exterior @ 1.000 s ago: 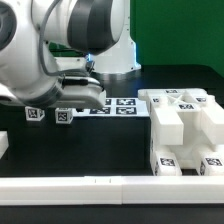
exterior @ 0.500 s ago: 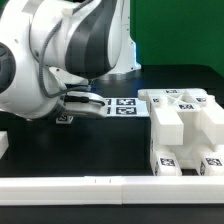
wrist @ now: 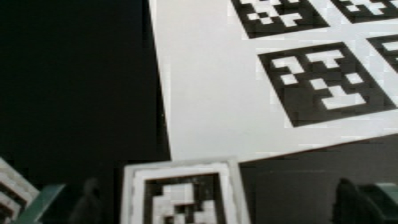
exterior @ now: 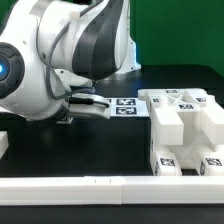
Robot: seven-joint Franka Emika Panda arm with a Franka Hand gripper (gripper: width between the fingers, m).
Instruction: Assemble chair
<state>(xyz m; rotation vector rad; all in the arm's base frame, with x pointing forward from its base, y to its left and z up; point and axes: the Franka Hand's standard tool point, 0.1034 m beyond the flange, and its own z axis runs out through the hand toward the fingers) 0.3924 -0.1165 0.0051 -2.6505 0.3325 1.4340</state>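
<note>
In the wrist view a small white chair part (wrist: 178,195) with a black-and-white tag lies on the black table, between the fingers of my gripper (wrist: 205,205). Dark fingertips (wrist: 365,205) stand on either side of it with a gap on each side, so the gripper is open and touches nothing. The exterior view shows only a corner of that part (exterior: 66,119) under the arm's bulk. On the exterior view's right stands the large joined white chair block (exterior: 185,130) with tags on its top and front.
The marker board (exterior: 120,104) lies flat just beyond the small part, and its tags fill much of the wrist view (wrist: 267,90). A long white rail (exterior: 110,185) runs along the front edge. A white piece (exterior: 3,145) shows at the far left.
The arm has swung down and forward, covering the two small tagged parts on the exterior view's left. The large white block has not moved.
</note>
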